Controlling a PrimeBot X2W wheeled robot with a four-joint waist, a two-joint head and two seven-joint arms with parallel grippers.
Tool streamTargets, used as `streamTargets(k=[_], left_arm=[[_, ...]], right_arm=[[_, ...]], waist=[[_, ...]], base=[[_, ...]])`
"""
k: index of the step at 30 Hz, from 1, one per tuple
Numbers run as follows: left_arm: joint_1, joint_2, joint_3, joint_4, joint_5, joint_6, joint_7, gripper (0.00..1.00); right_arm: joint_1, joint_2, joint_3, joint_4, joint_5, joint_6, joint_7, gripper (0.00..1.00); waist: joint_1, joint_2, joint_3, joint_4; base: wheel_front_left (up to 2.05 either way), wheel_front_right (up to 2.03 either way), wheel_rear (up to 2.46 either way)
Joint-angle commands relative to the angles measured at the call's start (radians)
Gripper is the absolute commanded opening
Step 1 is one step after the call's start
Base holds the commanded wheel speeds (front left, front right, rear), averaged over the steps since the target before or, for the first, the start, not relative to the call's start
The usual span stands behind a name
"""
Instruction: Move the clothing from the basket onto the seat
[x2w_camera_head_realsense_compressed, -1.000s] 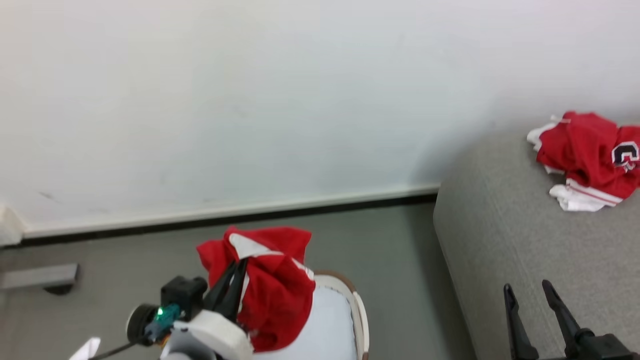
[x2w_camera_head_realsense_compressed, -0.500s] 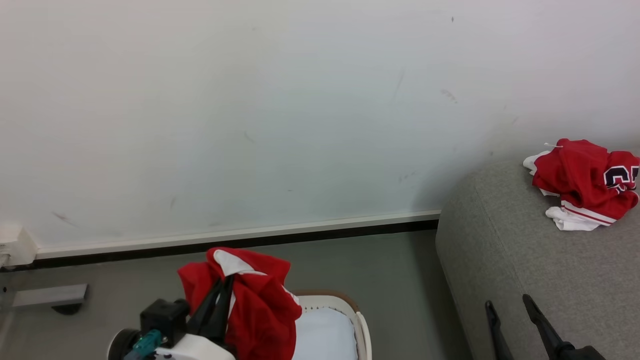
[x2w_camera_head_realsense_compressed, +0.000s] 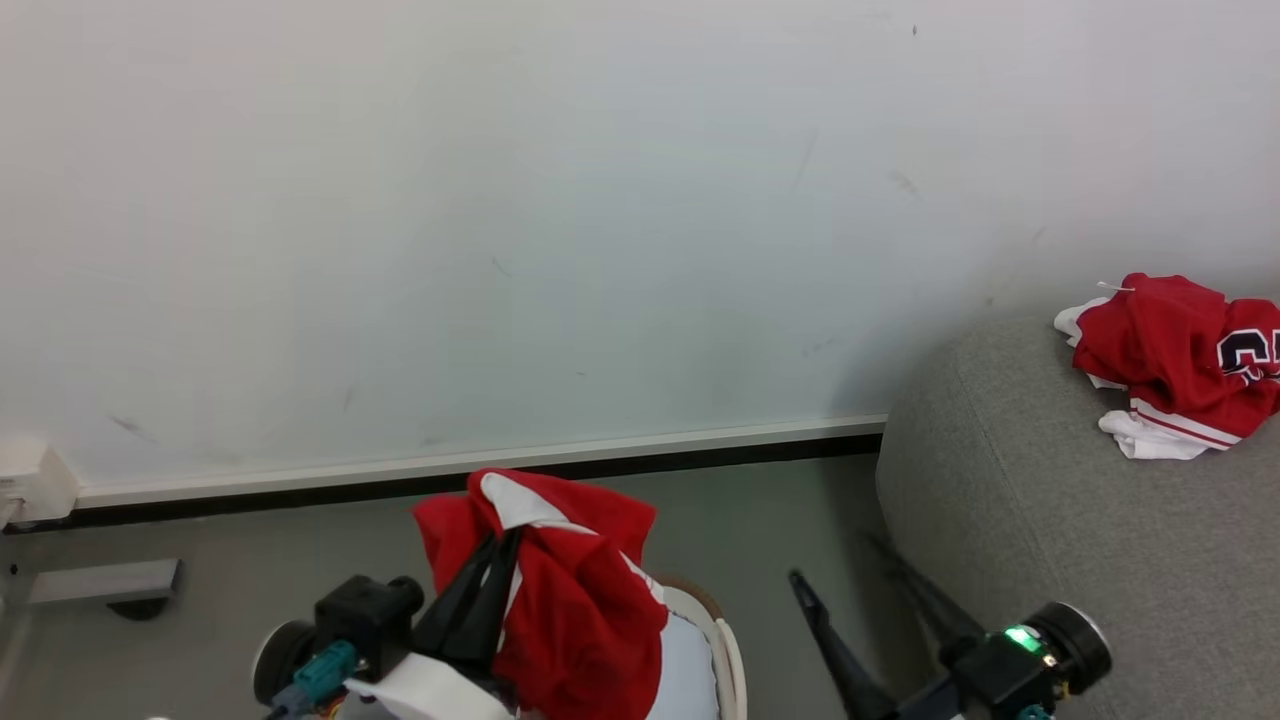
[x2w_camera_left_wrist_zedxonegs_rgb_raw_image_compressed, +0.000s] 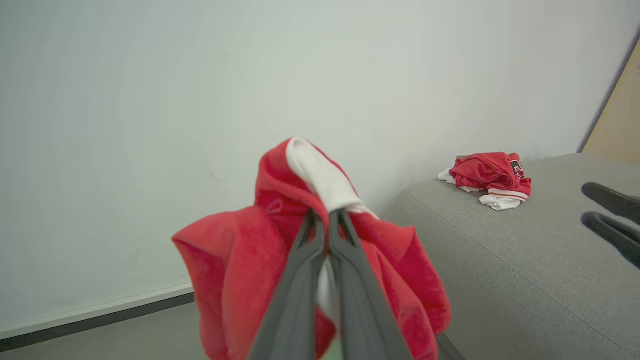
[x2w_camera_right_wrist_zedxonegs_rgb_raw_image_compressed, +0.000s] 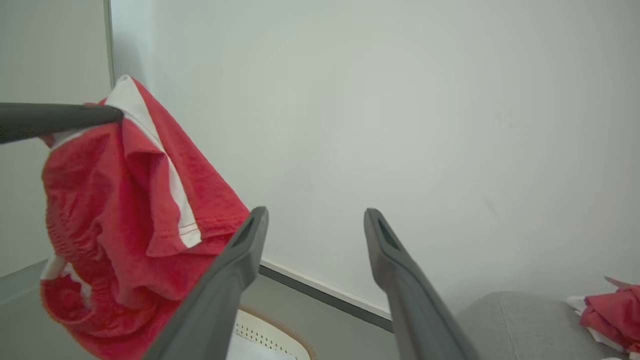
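One red garment (x2w_camera_head_realsense_compressed: 585, 610) is pinched in the tightly closed left pincer (x2w_camera_head_realsense_compressed: 500, 545) and hangs above the basket (x2w_camera_head_realsense_compressed: 728, 655); a second garment (x2w_camera_head_realsense_compressed: 1165, 355) is already laid on the seat (x2w_camera_head_realsense_compressed: 1040, 530). The right pincer (x2w_camera_head_realsense_compressed: 838, 565) is spread and empty. Since only a fold is gripped, it could be lost during the swing, or dropped short of the seat
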Motion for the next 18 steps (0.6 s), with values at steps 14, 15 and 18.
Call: streamTargets(k=[14,15,18], left_arm=[[-0.054,-0.028,-0.117,-0.036,0.015,-0.042,0.051,0.00],[-0.055,-0.032,-0.127,-0.035,0.014,-0.044,0.054,0.00],[-0.056,-0.038,-0.157,-0.035,0.017,-0.051,0.059,0.00]], right_arm=[[-0.231,-0.007,0.359,0.118,0.111,-0.003,0.001,1.00],[-0.240,-0.004,0.371,0.128,0.113,-0.003,0.001,1.00],[-0.258,0.010,0.395,0.159,0.122,-0.003,0.001,1.00]], waist=[[0.0000,-0.0001,0.004,0.031],[0.0000,-0.0001,0.004,0.032],[0.0000,-0.0001,0.002,0.035]], base=[[0.00,0.00,0.00],[0.00,0.00,0.00],[0.00,0.00,0.00]])
